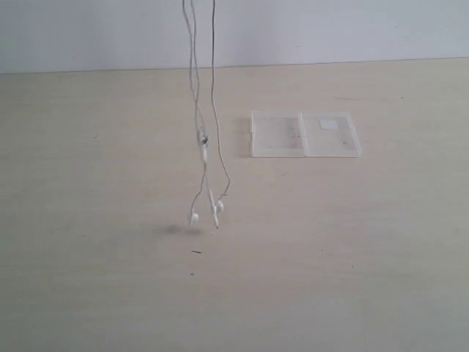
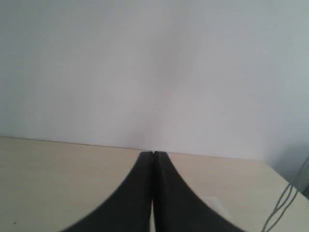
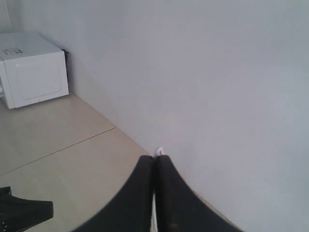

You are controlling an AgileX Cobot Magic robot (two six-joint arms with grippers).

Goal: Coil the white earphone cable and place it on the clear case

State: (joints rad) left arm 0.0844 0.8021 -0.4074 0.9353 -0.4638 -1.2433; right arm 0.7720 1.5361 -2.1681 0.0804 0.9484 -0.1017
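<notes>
The white earphone cable hangs in several strands from above the top edge of the exterior view, left of the middle. Its two earbuds dangle just above the table, over a faint shadow. The clear case lies open and flat to the right, with a small white label on its right half. Neither gripper shows in the exterior view. My right gripper is shut, with a white loop of cable poking out at its tips. My left gripper is shut with nothing visible in it; cable strands pass beside it.
A white box-like appliance stands against the wall in the right wrist view, and a dark object shows at that frame's lower corner. A small dark speck lies on the beige table below the earbuds.
</notes>
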